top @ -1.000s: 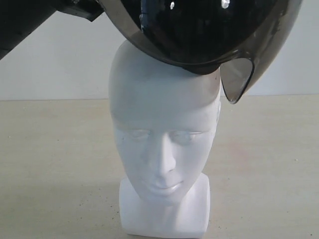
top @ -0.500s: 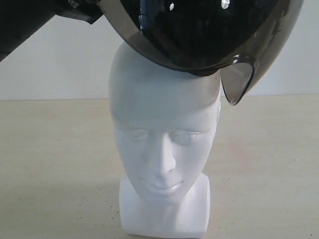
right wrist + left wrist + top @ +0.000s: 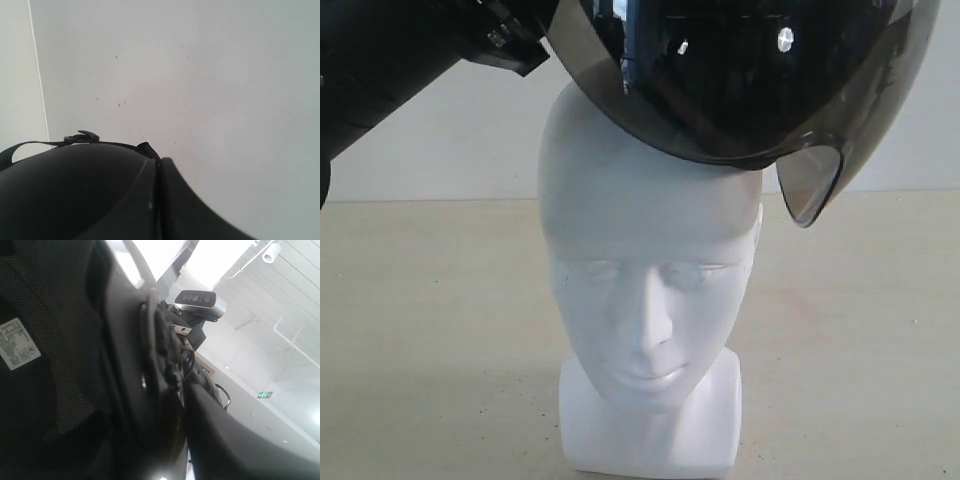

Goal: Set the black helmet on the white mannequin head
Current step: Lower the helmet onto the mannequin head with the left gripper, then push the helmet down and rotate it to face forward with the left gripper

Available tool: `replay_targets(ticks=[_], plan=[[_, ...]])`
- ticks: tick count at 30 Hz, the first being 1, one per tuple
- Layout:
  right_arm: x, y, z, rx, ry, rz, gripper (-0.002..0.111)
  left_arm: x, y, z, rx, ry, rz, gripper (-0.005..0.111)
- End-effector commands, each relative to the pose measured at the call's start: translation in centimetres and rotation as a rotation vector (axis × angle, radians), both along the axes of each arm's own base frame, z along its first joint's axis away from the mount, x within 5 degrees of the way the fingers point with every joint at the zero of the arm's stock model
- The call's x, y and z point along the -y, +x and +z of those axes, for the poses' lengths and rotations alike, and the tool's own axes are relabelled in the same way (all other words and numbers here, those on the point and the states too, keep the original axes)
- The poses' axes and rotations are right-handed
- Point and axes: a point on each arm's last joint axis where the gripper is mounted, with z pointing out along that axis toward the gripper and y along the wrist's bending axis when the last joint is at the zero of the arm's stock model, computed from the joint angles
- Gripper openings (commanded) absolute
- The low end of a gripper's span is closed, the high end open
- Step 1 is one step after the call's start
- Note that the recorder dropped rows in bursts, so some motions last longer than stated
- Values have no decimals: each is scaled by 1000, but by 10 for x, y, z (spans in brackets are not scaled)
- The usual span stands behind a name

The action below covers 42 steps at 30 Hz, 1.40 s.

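The left tool (image 3: pixel 510 38), upper left, looks clamped on the rim of the matte black open-face helmet with smoke-tinted visor (image 3: pixel 740 70), held tilted over the crown of the matte white mannequin head (image 3: pixel 645 260) at centre: level it, shift it left, lower slowly.

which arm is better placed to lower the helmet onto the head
Left, likely: the left claw meets the black helmet at its rim, above the white mannequin head. The right arm is absent from the exterior view.
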Motion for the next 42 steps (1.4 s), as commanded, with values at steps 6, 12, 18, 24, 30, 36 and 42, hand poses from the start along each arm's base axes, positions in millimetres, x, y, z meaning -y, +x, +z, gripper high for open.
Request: replay_targets(ticks=[6,12,18,24,30,36,42], plan=[[2,-1,4,31,1,-20,0,-2,7,-9,-12,69,69,4],[0,-3,3,15,-11,6,0,-4,6,-18,-39,78,76,4],[-3,-3,-1,-9,-33,43,0,-6,4,-31,-82,77,95,4],[-13,19,-22,-118,-69,112,0,-8,1,-38,-90,90,110,4],[-19,25,-31,-156,-87,169,0,-10,-1,-48,-111,98,136,4],[-25,36,-53,-248,-109,221,0,-11,-1,-49,-97,105,155,4],[-28,34,-57,-278,-130,259,0,-12,0,-48,-103,93,162,4]])
